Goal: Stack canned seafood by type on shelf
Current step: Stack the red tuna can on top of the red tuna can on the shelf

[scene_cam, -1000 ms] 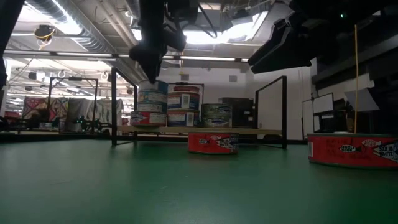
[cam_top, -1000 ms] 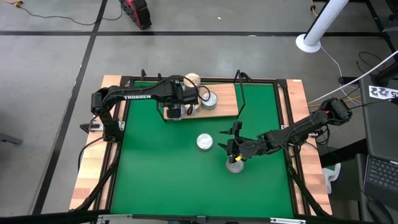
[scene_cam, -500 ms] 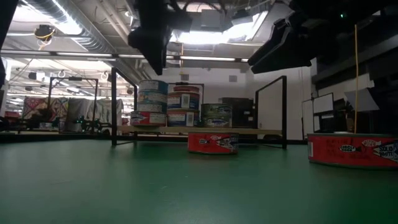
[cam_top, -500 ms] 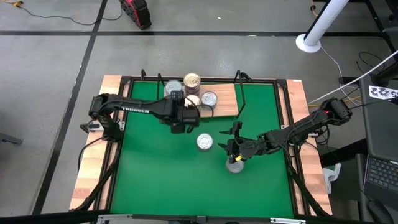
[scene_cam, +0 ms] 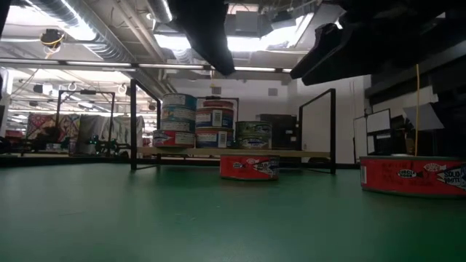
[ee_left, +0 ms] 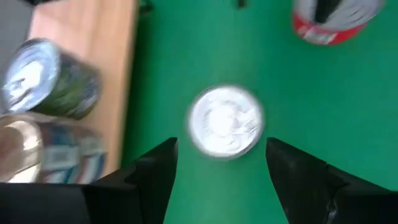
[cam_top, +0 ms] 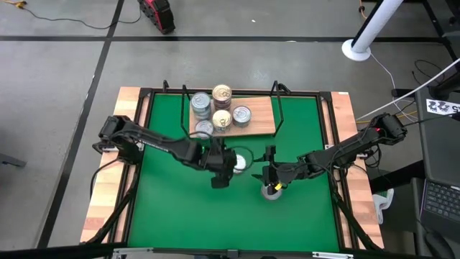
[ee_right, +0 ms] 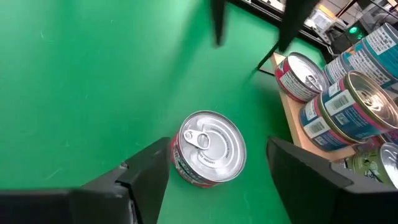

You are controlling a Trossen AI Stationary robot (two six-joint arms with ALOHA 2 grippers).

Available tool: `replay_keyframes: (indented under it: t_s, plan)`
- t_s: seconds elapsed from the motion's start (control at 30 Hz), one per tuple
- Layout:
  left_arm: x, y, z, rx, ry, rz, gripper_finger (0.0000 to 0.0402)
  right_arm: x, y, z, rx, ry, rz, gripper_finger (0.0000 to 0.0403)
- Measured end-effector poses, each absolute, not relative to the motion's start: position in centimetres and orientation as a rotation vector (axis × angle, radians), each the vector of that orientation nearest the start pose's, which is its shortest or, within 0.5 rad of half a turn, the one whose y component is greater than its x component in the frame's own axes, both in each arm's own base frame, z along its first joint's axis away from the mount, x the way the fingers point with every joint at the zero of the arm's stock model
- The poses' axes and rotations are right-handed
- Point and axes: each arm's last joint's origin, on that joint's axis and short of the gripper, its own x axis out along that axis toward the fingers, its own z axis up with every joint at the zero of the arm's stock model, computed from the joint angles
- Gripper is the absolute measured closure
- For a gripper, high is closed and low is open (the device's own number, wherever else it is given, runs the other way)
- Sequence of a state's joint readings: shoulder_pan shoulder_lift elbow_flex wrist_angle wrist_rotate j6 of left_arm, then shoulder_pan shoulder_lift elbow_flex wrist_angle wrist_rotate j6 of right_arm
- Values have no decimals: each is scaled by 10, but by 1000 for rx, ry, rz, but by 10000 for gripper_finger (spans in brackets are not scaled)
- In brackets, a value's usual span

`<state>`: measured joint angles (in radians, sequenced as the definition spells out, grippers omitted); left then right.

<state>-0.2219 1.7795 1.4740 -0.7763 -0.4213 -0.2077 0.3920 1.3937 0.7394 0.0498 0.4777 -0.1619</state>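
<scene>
Here we see the left gripper (cam_top: 221, 170) near the centre of the high view, hanging over the green mat (cam_top: 172, 208) with its fingers (ee_left: 155, 171) spread apart and nothing between them; the left wrist view looks straight down on a silver-lidded red can (ee_left: 225, 121) lying loose on the mat between those fingers, not touched by them. In the high view that can (cam_top: 240, 162) shows just right of the left gripper. A little further right, the right gripper (cam_top: 269, 180) hovers above a second red can (cam_top: 271, 191), and its own wrist view shows the first can (ee_right: 208, 149) sitting on the mat between the released fingers (ee_right: 146, 174), again with no contact that we can make out. The shelf (cam_top: 262, 122) lies in the upper middle of the high view, with the stacked cans (cam_top: 215, 109) grouped on its left half. In the low view we find the stacks (scene_cam: 193, 120) on the board left of centre, one red can (scene_cam: 249, 167) on the mat in front of it and the other (scene_cam: 411, 175) at the right edge.
</scene>
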Motion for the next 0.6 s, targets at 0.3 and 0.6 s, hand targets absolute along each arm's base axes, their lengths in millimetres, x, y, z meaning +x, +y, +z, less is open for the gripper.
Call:
replay_keyframes:
  t_s: [0.3,0.6]
  plan:
    - [357,-88,209,276,955,170,163,265,95,209,-412,555,-38,141]
    - [353,-86,175,327,852,112,163,265,95,209,-413,555,-39,141]
